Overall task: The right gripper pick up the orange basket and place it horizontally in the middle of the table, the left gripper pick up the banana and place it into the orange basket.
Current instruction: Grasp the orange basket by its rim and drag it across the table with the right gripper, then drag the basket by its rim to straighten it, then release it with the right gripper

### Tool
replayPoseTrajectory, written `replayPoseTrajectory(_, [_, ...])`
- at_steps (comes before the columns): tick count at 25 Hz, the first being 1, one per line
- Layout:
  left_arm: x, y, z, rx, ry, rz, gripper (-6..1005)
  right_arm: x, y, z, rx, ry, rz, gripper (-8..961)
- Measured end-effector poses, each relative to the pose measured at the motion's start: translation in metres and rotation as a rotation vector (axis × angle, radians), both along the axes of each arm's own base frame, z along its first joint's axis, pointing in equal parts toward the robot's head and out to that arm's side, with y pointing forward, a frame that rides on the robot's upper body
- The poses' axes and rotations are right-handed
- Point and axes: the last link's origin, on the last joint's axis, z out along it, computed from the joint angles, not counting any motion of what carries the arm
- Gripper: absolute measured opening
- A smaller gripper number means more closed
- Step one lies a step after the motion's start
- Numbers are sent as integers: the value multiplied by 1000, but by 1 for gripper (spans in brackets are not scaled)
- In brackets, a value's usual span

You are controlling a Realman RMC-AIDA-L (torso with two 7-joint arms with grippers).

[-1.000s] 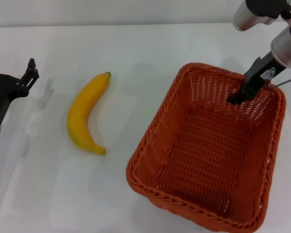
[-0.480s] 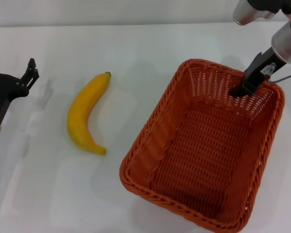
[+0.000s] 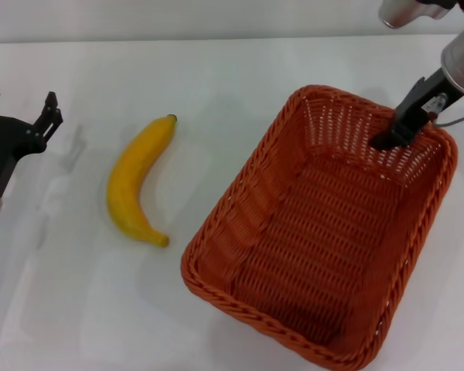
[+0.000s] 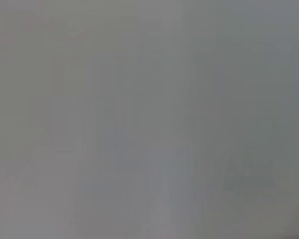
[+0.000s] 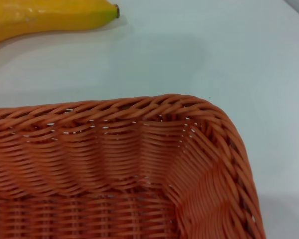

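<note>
black fingers of the right gripper (image 3: 396,133) clamp the far wall of the orange basket (image 3: 325,232), one finger showing inside against the woven wall near the far right corner, so the claw is grasping the basket's rim. its silver arm comes in from the upper right of the head view. the basket sits on the right half of the table (image 3: 216,69), turned at an angle so that its long sides run from the far right toward the near left, and its near corner reaches close to the table's front edge. it is empty inside, the open weave of the floor and walls in plain sight. the banana (image 3: 135,182) lies flat on the white top to the left of the basket, well apart from it, its dark stem tip pointing away from the robot and its curve bowed toward the left. the left gripper (image 3: 19,104) hangs at the far left edge, apart from the banana, its black prongs spread and holding nothing. in the right wrist view the braided rim and a rounded corner of the basket (image 5: 139,164) fill the lower part, with the banana (image 5: 50,17) beyond it on the table (image 5: 214,55). the left wrist view shows only a blank grey field
</note>
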Motion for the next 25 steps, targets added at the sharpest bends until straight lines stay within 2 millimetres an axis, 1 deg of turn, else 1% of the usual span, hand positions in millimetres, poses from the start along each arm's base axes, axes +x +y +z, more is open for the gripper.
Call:
replayPoseTrajectory(4, [1, 1, 0, 1, -1, -2, 864, -3, -1, 10, -11, 15, -46, 197])
replayPoseTrajectory(7, [1, 1, 0, 1, -1, -5, 864, -5, -2, 23, -12, 61, -97, 181])
replayPoseTrajectory(10, [2, 1, 0, 1, -1, -6, 864, -4, 0, 40, 13, 108, -155, 165])
replayPoseTrajectory(12, [2, 1, 0, 2, -1, -6, 864, 1, 3, 52, 37, 140, -203, 155])
replayPoseTrajectory(18, [2, 2, 0, 0, 0, -8, 864, 11, 3, 68, 44, 199, -281, 119])
replayPoseTrajectory(25, [4, 3, 0, -1, 1, -13, 863, 26, -3, 78, 24, 295, -387, 119])
